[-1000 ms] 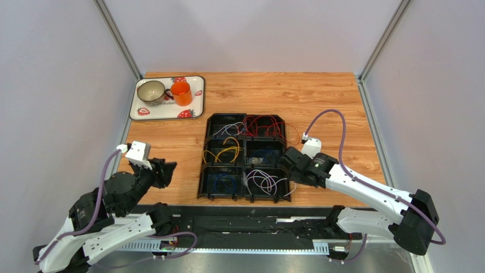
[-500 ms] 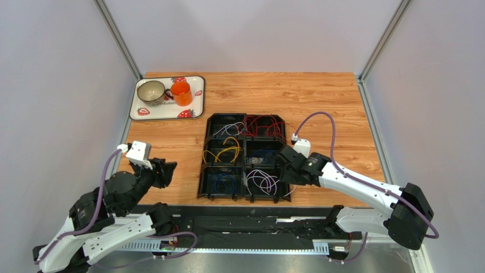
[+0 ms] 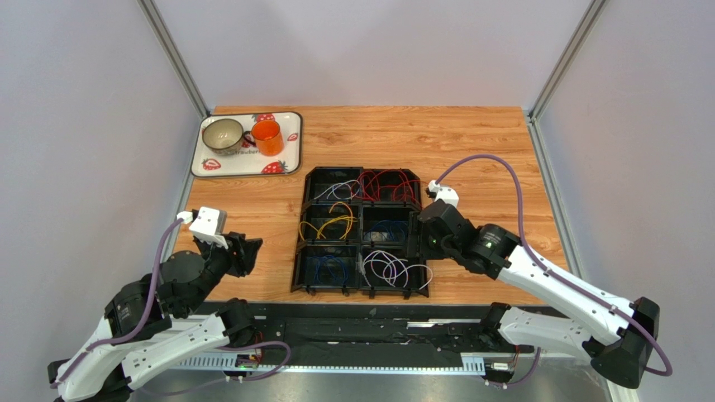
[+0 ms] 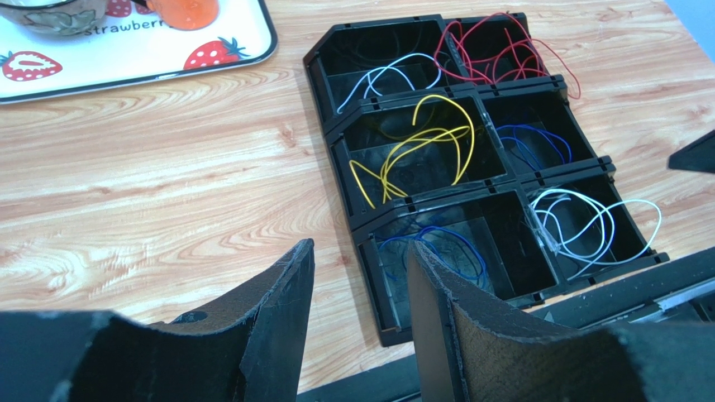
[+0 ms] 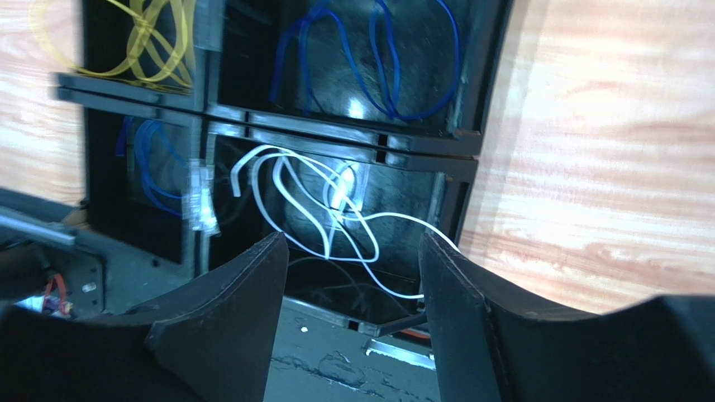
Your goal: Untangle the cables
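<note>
White cables (image 5: 331, 209) lying below a wide-spread right gripper (image 5: 352, 251)

White cables are lying in the near-right compartment of the black tray (image 3: 357, 172). Red cables (image 3: 388, 184) are filling the far-right one, yellow cables (image 3: 329, 222) the middle-left, and blue cables (image 3: 326, 268) the near-left. The right gripper is hovering at the tray's right side, holding nothing. The left gripper (image 4: 357, 268) is hanging over the wooden table (image 3: 252, 209) to the tray's left, jaws parted and empty.

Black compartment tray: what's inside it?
Hair-thin loops, sorted by colour: red cables, yellow cables, blue cables, white cables. From above, the right hand covers the right edge of the tray.
</note>
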Robot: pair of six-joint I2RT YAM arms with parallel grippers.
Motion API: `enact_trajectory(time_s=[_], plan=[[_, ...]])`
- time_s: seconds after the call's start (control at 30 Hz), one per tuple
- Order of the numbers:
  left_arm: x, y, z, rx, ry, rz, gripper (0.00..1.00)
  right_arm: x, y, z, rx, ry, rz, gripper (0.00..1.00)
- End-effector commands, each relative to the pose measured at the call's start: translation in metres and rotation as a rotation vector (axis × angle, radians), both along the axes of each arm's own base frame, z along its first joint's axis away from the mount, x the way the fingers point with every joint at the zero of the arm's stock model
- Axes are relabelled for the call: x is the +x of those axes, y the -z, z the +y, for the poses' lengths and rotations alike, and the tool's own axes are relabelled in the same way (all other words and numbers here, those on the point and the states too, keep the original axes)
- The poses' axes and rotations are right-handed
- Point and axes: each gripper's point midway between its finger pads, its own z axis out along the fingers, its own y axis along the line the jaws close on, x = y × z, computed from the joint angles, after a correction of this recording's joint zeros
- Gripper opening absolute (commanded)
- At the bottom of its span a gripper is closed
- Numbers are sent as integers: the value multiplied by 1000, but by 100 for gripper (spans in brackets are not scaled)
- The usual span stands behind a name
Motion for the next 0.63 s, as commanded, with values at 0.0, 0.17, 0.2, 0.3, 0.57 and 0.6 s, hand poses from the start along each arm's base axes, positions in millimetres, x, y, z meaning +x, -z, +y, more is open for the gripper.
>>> enact_trajectory(time_s=[0.0, 0.17, 0.2, 0.3, 0.57, 0.6], plan=[[3, -5, -3, 2, 7, -20, 53, 6, -47, 1, 68, -45, -145, 65], [2, -4, -3, -4, 11, -21, 53, 7, -64, -7, 127, -19, -222, 70], [2, -4, -3, -1, 10, -21, 52, 7, -64, -8, 132, -16, -225, 71], [1, -5, -3, -9, 12, -25, 52, 5, -62, -7, 137, -18, -219, 73], [1, -5, -3, -18, 15, -29, 52, 6, -58, -14, 139, 29, -215, 72], [1, -5, -3, -18, 17, -28, 51, 7, -60, -13, 148, 33, -223, 73]])
